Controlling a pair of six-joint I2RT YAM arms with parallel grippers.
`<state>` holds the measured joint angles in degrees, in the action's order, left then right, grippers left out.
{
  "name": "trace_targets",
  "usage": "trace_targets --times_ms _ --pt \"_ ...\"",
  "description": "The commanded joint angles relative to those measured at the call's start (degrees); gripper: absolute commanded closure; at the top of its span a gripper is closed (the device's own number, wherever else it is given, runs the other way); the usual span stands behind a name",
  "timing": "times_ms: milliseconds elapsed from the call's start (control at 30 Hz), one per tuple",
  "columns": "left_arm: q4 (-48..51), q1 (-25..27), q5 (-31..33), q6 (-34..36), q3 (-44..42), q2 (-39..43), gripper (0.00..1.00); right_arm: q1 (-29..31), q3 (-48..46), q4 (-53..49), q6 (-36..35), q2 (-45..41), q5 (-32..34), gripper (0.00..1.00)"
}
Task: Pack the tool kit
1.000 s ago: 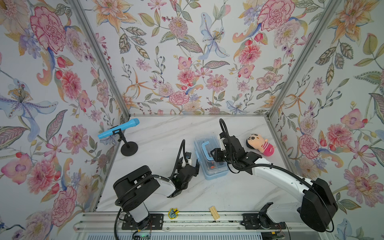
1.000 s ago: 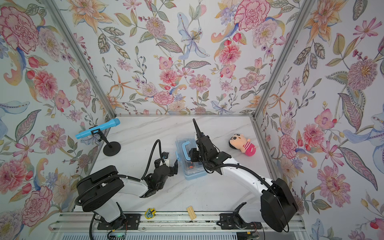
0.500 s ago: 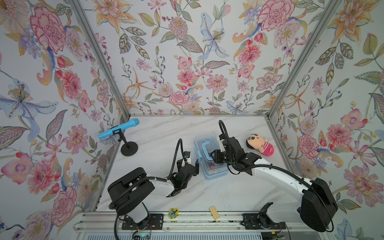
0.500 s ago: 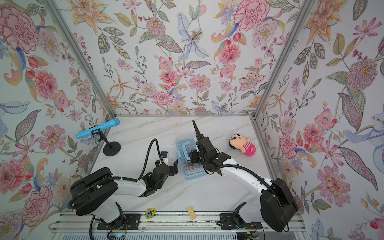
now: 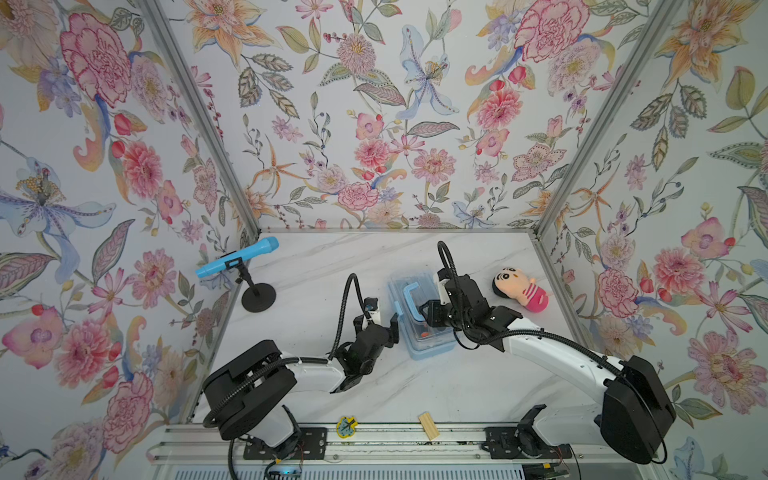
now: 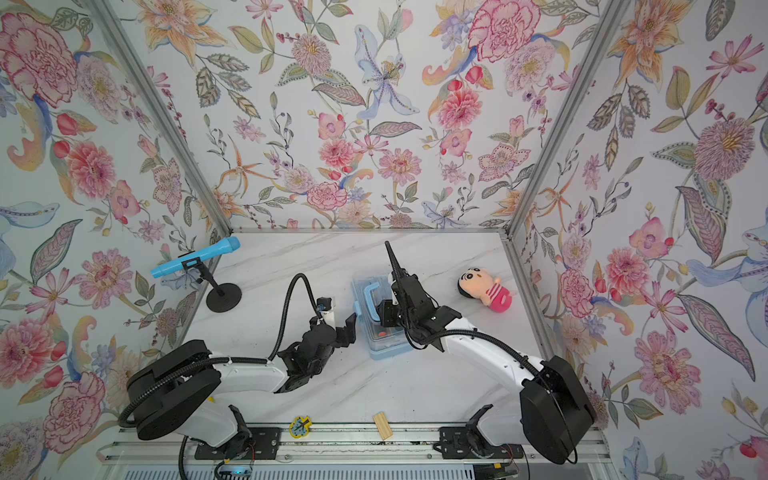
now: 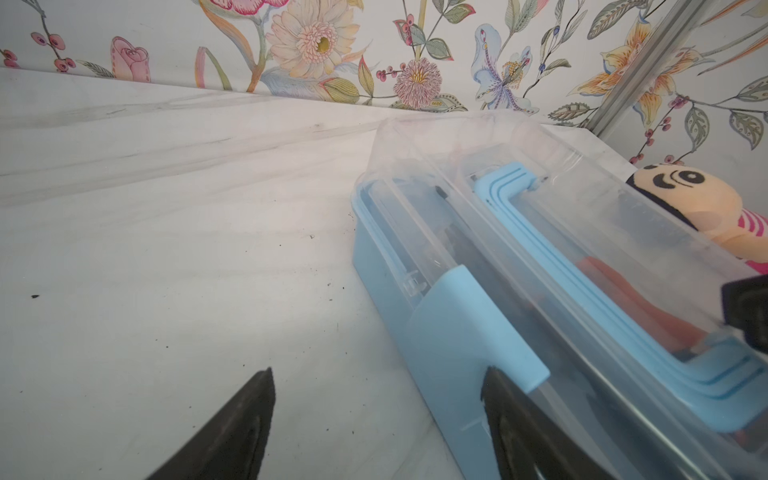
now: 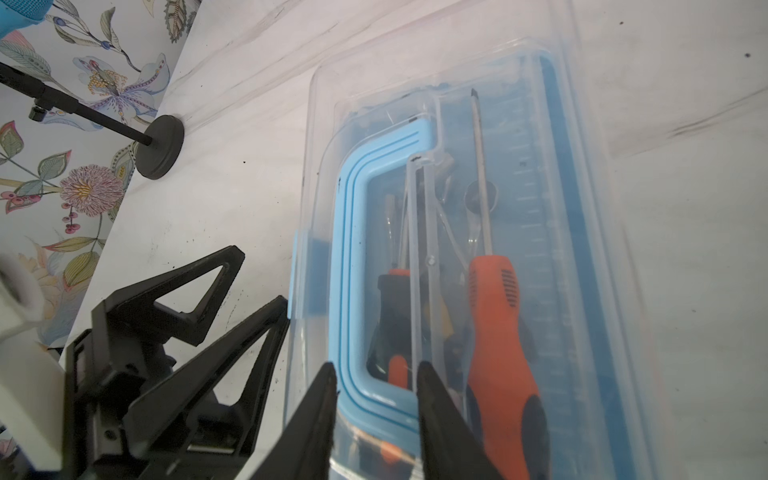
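The tool kit (image 5: pixel 428 345) (image 6: pixel 388 347) is a light blue box with a clear lid down over it, lying mid-table. An orange-handled screwdriver (image 8: pixel 494 311) and other tools show through the lid. My right gripper (image 5: pixel 424 309) (image 6: pixel 379 309) (image 8: pixel 377 368) is shut on one end of the blue carry handle (image 8: pixel 353 249) (image 7: pixel 540 249). My left gripper (image 5: pixel 382 315) (image 6: pixel 338 313) (image 7: pixel 380 372) (image 8: pixel 257 276) stands open at the box's left side. One of its fingertips (image 7: pixel 494 378) touches the blue latch (image 7: pixel 465 324) (image 8: pixel 300 274); the other hangs over bare table.
A blue microphone (image 5: pixel 237 257) on a black stand (image 5: pixel 258 297) is at the far left. A plush doll (image 5: pixel 519 286) lies right of the box. A wooden block (image 5: pixel 428 424) and a small yellow-blue piece (image 5: pixel 346 427) sit at the front rail.
My left gripper has risen a little and turned slightly beside the latch, and its jaws have narrowed a little. The right gripper has kept its hold on the handle.
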<state>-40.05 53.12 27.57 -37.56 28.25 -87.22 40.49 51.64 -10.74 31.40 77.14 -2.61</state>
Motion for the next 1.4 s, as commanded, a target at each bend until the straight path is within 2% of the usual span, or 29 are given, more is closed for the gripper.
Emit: trace_targets --times_ms 0,800,1067,1233,1367 --pt "0.25 -0.63 -0.68 -0.61 1.25 1.35 0.18 0.55 -0.99 0.37 0.77 0.22 -0.43 0.66" --pt "-0.29 -0.84 -3.45 -1.85 3.19 -1.41 0.22 0.37 -0.7 0.74 0.08 1.67 -1.39 0.67" --pt "-4.77 -0.82 -6.83 -3.77 2.17 -6.04 0.43 0.28 -1.18 0.53 0.15 1.62 -1.59 0.67" --pt "-7.55 -0.89 -7.61 -3.66 1.77 -8.4 0.49 -0.08 -1.61 0.28 0.21 1.47 -1.77 0.68" --pt "-8.21 -0.98 -7.64 -4.04 1.13 -8.88 0.5 -0.47 -2.62 0.39 0.91 0.61 -1.78 0.69"
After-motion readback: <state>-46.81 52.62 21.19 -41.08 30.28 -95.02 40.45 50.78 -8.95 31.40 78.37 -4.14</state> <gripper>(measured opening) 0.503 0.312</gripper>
